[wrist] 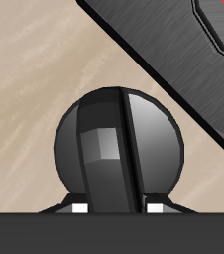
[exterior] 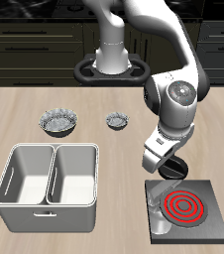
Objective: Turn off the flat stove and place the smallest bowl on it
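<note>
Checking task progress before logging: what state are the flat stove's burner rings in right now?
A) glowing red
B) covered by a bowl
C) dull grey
A: the flat stove's rings glow red, and the smallest bowl sits apart on the table.

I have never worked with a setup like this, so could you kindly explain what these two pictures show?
These are simulator renders. One picture looks down on a table with a white robot arm; the other is taken from a camera on the arm's wrist. The arm's tool is down at the flat stove, whose burner rings glow red, so it is on. The wrist view is filled by the stove's black round knob. Farther back sit two fluted silvery bowls; the smallest bowl is one. A grey two-compartment bin stands beside the stove. Whether the tool grips the knob is unclear.
</note>
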You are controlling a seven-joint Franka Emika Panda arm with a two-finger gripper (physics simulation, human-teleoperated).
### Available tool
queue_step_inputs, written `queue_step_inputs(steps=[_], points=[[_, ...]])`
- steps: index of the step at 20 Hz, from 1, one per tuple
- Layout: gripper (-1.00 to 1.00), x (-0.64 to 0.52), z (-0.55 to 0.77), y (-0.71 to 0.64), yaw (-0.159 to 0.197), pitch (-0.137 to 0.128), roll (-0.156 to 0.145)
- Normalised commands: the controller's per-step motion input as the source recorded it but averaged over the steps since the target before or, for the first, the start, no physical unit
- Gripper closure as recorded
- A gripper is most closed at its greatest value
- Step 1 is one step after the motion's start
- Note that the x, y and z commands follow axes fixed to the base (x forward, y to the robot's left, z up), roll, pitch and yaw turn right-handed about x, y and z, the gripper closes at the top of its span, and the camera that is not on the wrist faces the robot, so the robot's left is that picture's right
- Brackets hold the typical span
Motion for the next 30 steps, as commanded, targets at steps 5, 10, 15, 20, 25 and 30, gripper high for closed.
queue_step_inputs(steps=[5, 10, 15, 20, 25, 30], points=[[1.0, 0.03, 0.08, 0.0, -0.049, -0.018, 0.0], [1.0, 0.03, 0.07, 0.03, -0.053, -0.016, 0.006], [1.0, 0.07, 0.17, 0.03, -0.099, -0.027, 0.013], [1.0, 0.05, 0.08, 0.0, -0.066, -0.009, -0.003], [1.0, 0.05, 0.11, 0.06, -0.075, -0.018, 0.006], [1.0, 0.06, 0.13, 0.06, -0.099, -0.013, 0.01]])
